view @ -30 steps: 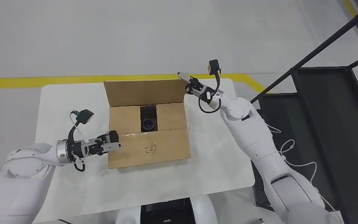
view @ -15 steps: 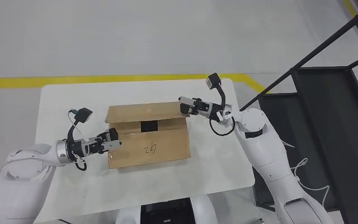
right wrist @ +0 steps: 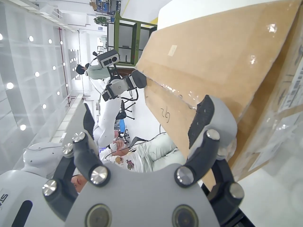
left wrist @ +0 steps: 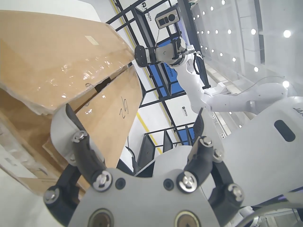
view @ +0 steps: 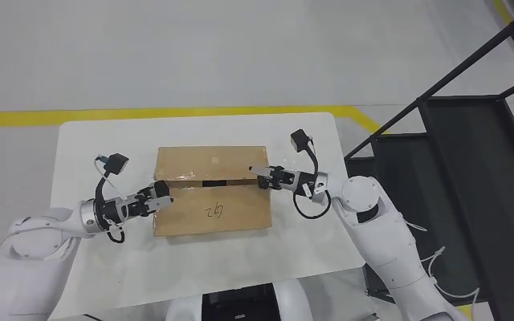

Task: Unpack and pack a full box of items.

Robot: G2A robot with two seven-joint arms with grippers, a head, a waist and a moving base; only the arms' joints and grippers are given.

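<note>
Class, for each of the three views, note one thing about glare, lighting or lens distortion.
Top view: soft, even light, no hard shadow beside the box on the table. Left wrist view: the tape on the box flap glints, and the ceiling lamps flare white. Right wrist view: the wide lens bows the box's straight edges, and the ceiling lamps bloom.

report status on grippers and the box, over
Left gripper open, at box left end. Right gripper open, at flap seam, right end. Flaps down, slim gap between them.
</note>
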